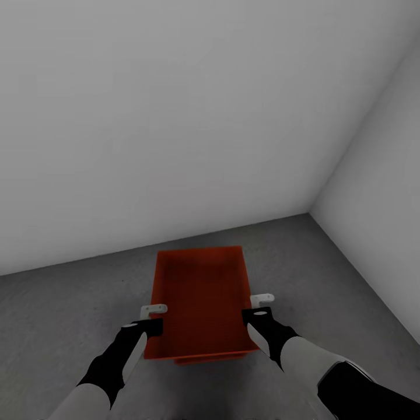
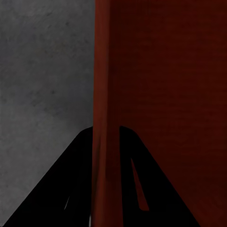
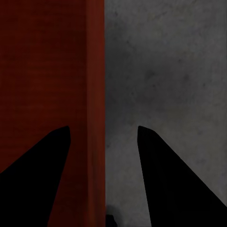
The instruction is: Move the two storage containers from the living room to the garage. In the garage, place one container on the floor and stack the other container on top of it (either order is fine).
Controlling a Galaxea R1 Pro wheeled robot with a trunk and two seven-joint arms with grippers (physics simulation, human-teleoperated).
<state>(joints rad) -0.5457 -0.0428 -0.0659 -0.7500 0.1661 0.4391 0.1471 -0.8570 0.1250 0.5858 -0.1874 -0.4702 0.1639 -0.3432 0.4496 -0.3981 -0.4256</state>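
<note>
Judging by its plain walls, the orange bin (image 1: 201, 297) near the garage corner looks light, stiff and slick, so the long rims are the handhold: left gripper (image 2: 106, 142) is pinched on one wall, right gripper (image 3: 104, 137) gapes astride the other.

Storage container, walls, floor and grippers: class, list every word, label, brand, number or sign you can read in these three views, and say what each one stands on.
None can be read in any of the three views.
Storage container: plain orange-red walls, no print.
Concrete floor and grey-white walls: bare.
Left gripper and right gripper: black and white, unmarked.
</note>
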